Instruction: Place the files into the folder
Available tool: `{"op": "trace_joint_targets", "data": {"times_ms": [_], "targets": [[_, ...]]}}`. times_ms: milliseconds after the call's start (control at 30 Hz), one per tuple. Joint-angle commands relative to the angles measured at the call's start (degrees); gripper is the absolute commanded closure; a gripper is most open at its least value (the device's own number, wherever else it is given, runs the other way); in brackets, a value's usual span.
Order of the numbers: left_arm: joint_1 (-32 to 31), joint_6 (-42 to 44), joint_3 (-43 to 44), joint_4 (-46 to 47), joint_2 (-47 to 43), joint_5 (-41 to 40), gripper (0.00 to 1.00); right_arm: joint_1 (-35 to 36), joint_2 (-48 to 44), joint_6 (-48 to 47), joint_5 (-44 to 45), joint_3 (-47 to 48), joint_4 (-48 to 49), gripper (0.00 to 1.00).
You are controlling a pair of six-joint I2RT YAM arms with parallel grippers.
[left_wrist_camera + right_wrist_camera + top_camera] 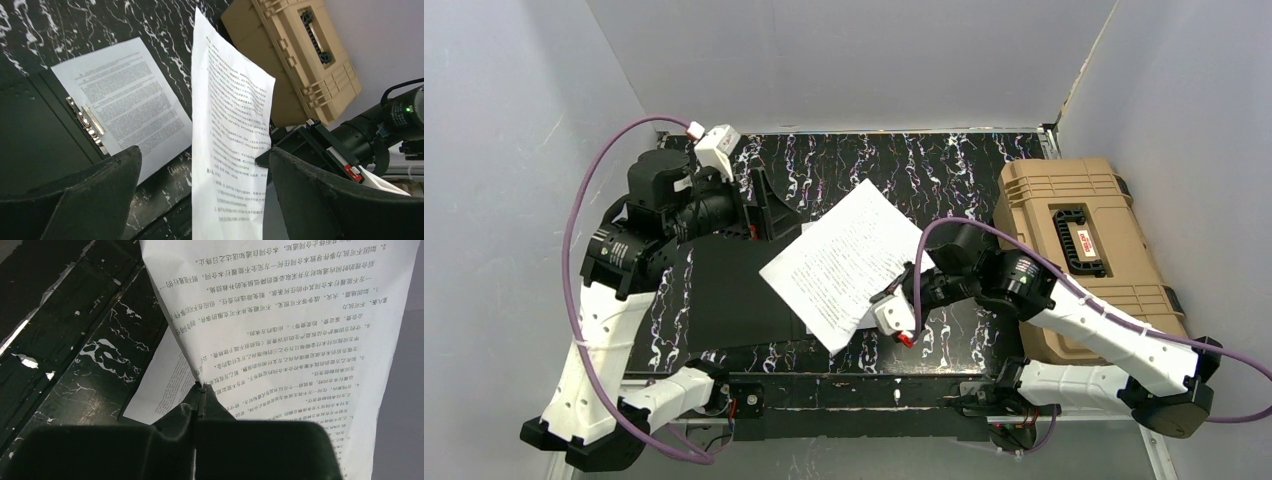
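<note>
1. white printed paper: one of the files (849, 262) hangs tilted in the air above the marbled table (944, 160), over the right side of the open folder (724, 290).
2. the right gripper (200, 390) has its jaws pressed together on that sheet's edge, and nothing else supports the sheet.
3. a second sheet (125, 95) lies flat with its edge at the folder's metal clip (87, 125); i cannot tell whether it is tucked under the clip.
4. the left gripper (772, 208) stands by the folder's far edge, jaws spread as wide as they go, with nothing in them.
5. the raised sheet (230, 140) looks light, floppy and easily creased. held at one edge, it will likely droop and swing.
6. a second hold on the opposite edge should steady it; avoid its middle.
7. the tan case (1074, 240) sits well apart on the right.
</note>
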Motion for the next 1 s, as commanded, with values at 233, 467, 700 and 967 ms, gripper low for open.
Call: {"op": "trace_joint_targets", "data": {"times_ms": [233,467,700,967], "targets": [[-0.02,1.50,-1.81,-4.42,3.51,13.87,0.02,10.21,1.89,-7.55,4.02,6.36,-3.49,0.99],[-0.05,0.72,-7.10,-2.44,4.43,20.37,0.02,16.53,3.03,-8.26,9.76,7.91,-3.07,0.99],[-0.04,-0.14,-10.68,-0.87,4.78,25.30,0.05,21.62,3.51,-8.83,16.77,8.34,-3.19,0.99],[0.00,-1.05,-14.16,1.51,3.58,31.41,0.27,23.01,2.19,-9.53,20.62,6.90,-1.81,0.99]]}}
